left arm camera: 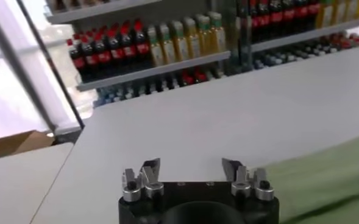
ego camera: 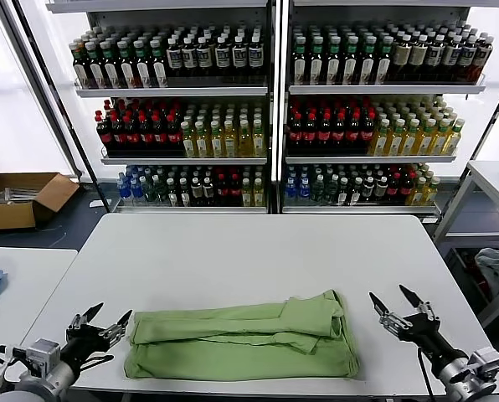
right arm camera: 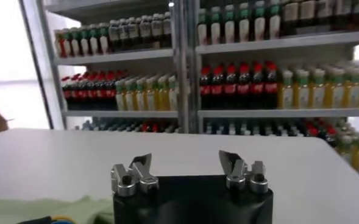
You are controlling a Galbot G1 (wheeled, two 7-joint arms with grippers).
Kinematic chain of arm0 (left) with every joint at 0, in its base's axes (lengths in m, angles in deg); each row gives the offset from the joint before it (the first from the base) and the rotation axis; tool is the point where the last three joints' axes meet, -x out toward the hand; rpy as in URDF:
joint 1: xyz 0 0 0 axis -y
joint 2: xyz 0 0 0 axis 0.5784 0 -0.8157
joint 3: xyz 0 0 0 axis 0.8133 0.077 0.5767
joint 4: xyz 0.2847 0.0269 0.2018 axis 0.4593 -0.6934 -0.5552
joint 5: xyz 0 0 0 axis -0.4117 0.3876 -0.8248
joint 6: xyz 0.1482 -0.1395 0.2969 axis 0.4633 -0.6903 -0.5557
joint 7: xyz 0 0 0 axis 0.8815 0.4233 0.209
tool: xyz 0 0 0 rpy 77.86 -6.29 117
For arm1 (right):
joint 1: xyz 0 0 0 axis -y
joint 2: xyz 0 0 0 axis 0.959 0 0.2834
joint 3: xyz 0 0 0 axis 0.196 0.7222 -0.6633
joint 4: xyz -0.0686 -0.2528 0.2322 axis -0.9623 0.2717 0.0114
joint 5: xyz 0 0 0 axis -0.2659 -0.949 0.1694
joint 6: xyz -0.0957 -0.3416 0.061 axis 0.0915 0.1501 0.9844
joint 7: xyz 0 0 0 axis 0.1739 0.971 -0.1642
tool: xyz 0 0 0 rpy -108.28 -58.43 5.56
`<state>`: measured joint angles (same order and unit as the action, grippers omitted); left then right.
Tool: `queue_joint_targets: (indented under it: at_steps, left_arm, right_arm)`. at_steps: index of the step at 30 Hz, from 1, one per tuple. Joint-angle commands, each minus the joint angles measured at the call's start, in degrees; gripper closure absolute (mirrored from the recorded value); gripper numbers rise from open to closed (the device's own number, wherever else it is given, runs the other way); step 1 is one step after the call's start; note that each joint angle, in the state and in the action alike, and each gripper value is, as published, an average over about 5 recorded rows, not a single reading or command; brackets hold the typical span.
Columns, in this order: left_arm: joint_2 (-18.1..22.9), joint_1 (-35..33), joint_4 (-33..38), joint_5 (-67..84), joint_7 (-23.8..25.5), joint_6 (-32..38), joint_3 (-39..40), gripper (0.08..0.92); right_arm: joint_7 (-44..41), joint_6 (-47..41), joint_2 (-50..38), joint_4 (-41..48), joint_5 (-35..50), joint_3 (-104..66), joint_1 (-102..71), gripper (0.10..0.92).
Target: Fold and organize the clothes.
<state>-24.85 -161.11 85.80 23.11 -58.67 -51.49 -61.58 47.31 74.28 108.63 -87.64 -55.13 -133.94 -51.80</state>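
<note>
With both tools spread wide and empty, left tool (ego camera: pixel 105 322) and right tool (ego camera: pixel 398 305) flanking the clothes (ego camera: pixel 241 345) half-folded at the desk's (ego camera: pixel 249 251) near edge, we risk dragging loose layers apart on regrasping.

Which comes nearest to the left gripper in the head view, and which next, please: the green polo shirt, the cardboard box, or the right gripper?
From the left gripper, open at the table's near left edge:
1. Green polo shirt, folded on the table, just to its right.
2. Cardboard box, on the floor, far to the left behind the table.
3. Right gripper, open beyond the shirt, at the table's right edge.
</note>
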Motion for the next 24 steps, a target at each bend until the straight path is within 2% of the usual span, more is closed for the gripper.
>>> queue_joint_targets:
  at_steps: [1, 5, 11, 14, 24]
  left_arm:
    - [11.6, -1.1, 1.1, -4.4, -14.0, 1.6, 10.7, 0.269]
    - [12.4, -0.6, -1.6, -8.3, -13.1, 2.1, 12.8, 0.191]
    - [13.3, -0.2, -5.4, -10.8, -12.7, 3.1, 14.1, 0.182]
    - [13.6, -0.3, -6.3, -11.5, -12.7, 3.2, 15.3, 0.232]
    - [14.1, -0.8, -8.0, -12.6, -12.6, 3.9, 17.5, 0.518]
  right_arm:
    - [0.6, 2.6, 2.6, 0.2, 0.8, -4.0, -1.6, 0.206]
    - [0.9, 3.4, 2.7, 0.1, 1.4, -4.4, -1.9, 0.203]
    - [0.7, 4.2, 2.7, 0.1, 2.1, -5.1, -2.8, 0.203]
    - [0.9, 4.2, 2.8, 0.5, 2.9, -5.0, -2.7, 0.203]
    - [1.1, 4.6, 3.3, 0.1, 3.6, -5.0, -2.3, 0.203]
